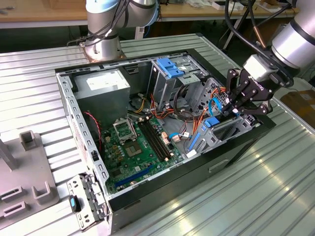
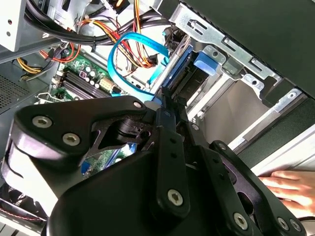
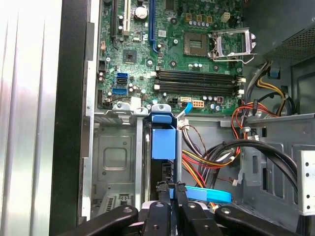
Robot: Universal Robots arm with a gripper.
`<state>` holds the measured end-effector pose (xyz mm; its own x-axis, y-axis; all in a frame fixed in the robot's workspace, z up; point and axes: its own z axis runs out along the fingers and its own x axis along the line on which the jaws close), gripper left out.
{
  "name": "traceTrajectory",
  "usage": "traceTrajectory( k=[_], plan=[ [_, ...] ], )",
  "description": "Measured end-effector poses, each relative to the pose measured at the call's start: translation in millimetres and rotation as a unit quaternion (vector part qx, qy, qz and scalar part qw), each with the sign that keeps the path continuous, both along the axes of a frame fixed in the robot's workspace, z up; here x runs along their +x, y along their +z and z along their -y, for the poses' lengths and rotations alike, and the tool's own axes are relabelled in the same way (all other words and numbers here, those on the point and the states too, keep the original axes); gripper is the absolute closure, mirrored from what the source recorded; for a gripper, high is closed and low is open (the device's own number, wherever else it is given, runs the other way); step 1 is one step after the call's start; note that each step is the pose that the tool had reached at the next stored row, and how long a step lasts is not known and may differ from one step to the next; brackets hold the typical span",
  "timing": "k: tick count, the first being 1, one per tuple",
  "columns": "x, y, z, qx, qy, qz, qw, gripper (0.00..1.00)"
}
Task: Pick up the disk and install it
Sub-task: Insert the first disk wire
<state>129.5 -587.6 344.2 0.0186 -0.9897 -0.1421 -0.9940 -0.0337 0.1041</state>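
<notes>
Looking across the ribbed metal table (image 1: 275, 187) from the exterior view's left, I first see a grey fixture plate (image 1: 24, 172) with raised blocks. Next to it lies the open computer case (image 1: 162, 189), on its side with its inside exposed. A grey power supply (image 1: 101, 83) sits in the far corner of the case, just below the arm's base (image 1: 101, 46). The green motherboard (image 1: 138, 145) covers the case floor beside it. Further toward the exterior view's right, a light-blue ribbed bracket (image 1: 170, 66) sits on top of the metal drive cage.

The disk (image 1: 211, 122) stands on edge in a bay at the front end of the case, between bare metal cage walls. Its blue carrier frame shows against the dark body. A loop of thin blue cable (image 1: 214, 105) curls just beside it, among orange and yellow wires.

The gripper (image 1: 230, 112) reaches down into the case from the exterior view's right. In both wrist views the black fingers (image 3: 163, 194) are drawn close together, with their tips at the disk's near end (image 3: 163, 142). I cannot tell whether they pinch the frame or only rest against it.

In the second wrist view, the fingers meet at the blue edge (image 2: 165, 101), and the disk's blue tab (image 2: 205, 61) shows beyond them. In that same view a person's hand (image 2: 290, 189) rests flat on the table outside the case.
</notes>
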Motion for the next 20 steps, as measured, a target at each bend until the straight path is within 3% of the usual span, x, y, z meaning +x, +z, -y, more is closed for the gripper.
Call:
traceTrajectory(
  k=[9, 10, 11, 14, 17, 20],
  plan=[
    [0.0, -5.2, 0.1, -0.0002, 0.0, 0.0, 1.0, 0.84],
    [0.0, -5.1, 0.1, -0.0003, 0.0, 0.0, 1.0, 0.83],
    [0.0, -4.7, 0.1, -0.0007, 0.0, 0.0, 1.0, 0.71],
    [0.0, -4.4, 0.1, -0.0009, 0.0, 0.0, 1.0, 0.71],
    [0.0, -1.4, -0.1, -0.0011, 0.0, 0.0, 1.0, 0.71],
    [0.0, 8.0, -0.2, -0.0012, 0.0, 0.0001, 1.0, 0.71]
  ],
)
